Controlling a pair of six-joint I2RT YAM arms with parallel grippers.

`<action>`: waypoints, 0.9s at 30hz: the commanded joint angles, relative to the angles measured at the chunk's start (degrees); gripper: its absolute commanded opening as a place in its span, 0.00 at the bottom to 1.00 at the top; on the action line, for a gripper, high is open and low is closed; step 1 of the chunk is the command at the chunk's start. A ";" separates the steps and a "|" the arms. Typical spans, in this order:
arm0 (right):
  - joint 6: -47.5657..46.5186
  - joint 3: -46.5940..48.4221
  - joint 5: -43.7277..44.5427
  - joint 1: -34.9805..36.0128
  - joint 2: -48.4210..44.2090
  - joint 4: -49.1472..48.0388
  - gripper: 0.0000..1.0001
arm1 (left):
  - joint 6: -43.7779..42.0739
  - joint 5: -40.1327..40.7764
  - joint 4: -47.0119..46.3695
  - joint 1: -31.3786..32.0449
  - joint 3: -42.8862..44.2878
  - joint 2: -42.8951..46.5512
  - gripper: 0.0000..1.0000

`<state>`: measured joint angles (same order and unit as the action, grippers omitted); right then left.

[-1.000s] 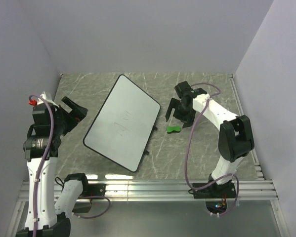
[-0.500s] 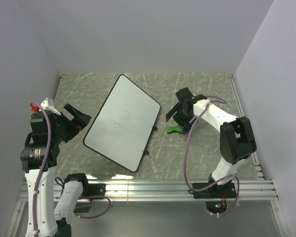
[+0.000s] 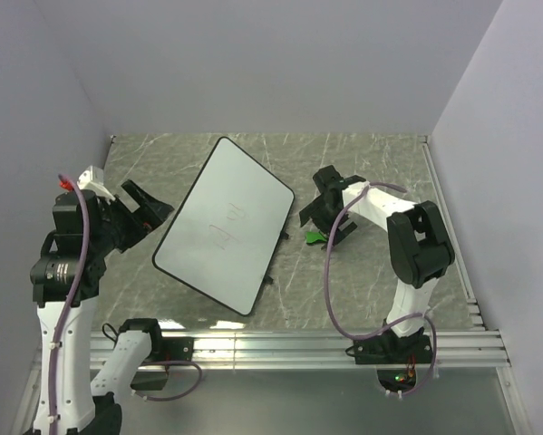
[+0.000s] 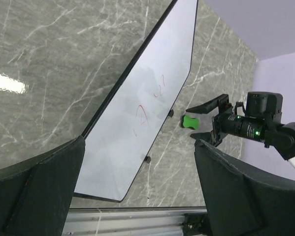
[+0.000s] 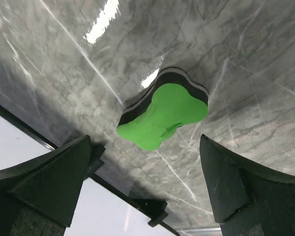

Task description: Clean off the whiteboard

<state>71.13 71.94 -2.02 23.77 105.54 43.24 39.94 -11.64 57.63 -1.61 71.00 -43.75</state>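
The whiteboard (image 3: pixel 224 222) lies flat and slanted across the middle of the table, white with a thin black rim and faint scribbles near its centre. The left wrist view shows those scribbles (image 4: pixel 148 104) as red. A small green eraser (image 3: pixel 315 238) rests on the table just right of the board. My right gripper (image 3: pixel 321 225) hangs open directly over it, its fingers on either side of the eraser (image 5: pixel 164 115) and apart from it. At the board's left edge my left gripper (image 3: pixel 153 210) is open and empty, looking across the whiteboard (image 4: pixel 152 83).
The table is grey marble (image 3: pixel 371 172) with white walls on three sides. An aluminium rail (image 3: pixel 280 349) runs along the near edge by the arm bases. Small black clips (image 4: pixel 147 159) stick out from the board's right rim.
My right gripper has turned and come down to the left over the green eraser. The left arm has shifted slightly, bringing its gripper a little nearer the board's left edge.
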 commanded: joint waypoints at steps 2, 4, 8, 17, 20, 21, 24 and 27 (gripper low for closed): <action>2.52 1.09 4.74 0.40 -0.77 -1.14 0.95 | -1.89 2.58 0.47 1.25 3.00 -0.64 0.99; 2.43 1.62 5.45 0.40 0.54 -0.88 0.92 | -2.06 3.02 0.73 1.25 3.09 -0.81 0.99; 2.34 1.36 6.41 0.49 2.30 -1.67 0.79 | -2.68 3.90 1.08 3.89 4.31 -2.04 1.00; 1.29 2.41 8.61 0.66 5.47 -1.85 0.62 | -3.21 5.66 1.17 5.82 4.58 -3.80 0.99; 0.41 3.12 8.96 0.58 6.52 -1.58 0.47 | -3.21 6.01 1.00 6.09 4.32 -4.24 0.99; 0.15 3.20 8.88 0.66 6.79 -1.76 0.44 | -3.12 6.27 0.91 6.09 4.41 -4.24 0.99; -1.08 3.64 8.88 0.66 7.23 -1.76 0.29 | -2.50 8.29 1.52 6.09 5.02 -4.42 0.99; -2.84 4.17 9.31 0.58 6.53 -1.50 0.13 | -2.59 8.48 1.44 6.09 5.02 -4.24 0.99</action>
<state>69.69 74.98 3.97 24.03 110.65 41.95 38.13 -4.62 58.70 4.23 74.06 -48.25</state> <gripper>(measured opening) 0.305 0.995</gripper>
